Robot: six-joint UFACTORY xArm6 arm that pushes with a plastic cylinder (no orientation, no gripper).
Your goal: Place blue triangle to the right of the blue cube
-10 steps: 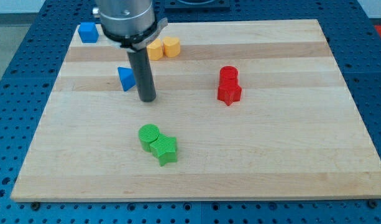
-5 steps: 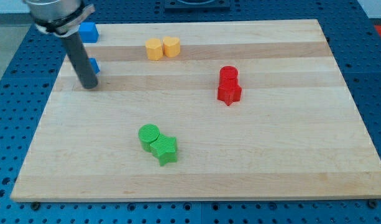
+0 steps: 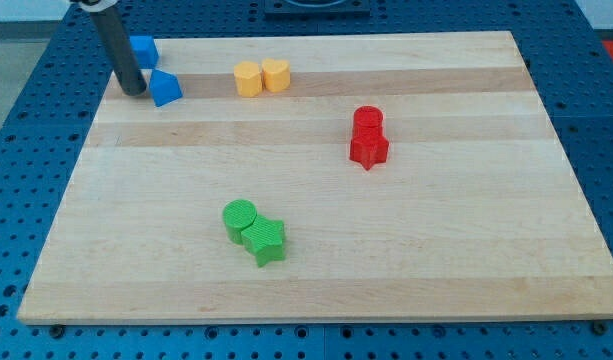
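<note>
Two blue blocks sit close: blue triangle [image 3: 166, 88] below-right of blue cube [image 3: 142, 50], my tip [image 3: 132, 91], a jawless end effector, just left.

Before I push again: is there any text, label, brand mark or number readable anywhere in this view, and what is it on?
None readable: no word, number, label or sign shows in this view.
Light wooden board: bare wood grain.
Small blue cube, blue triangle block, two yellow blocks, two red blocks, two green blocks: smooth faces, no markings.
Dark rod ending in my tip, just left of the triangle: unmarked.
</note>
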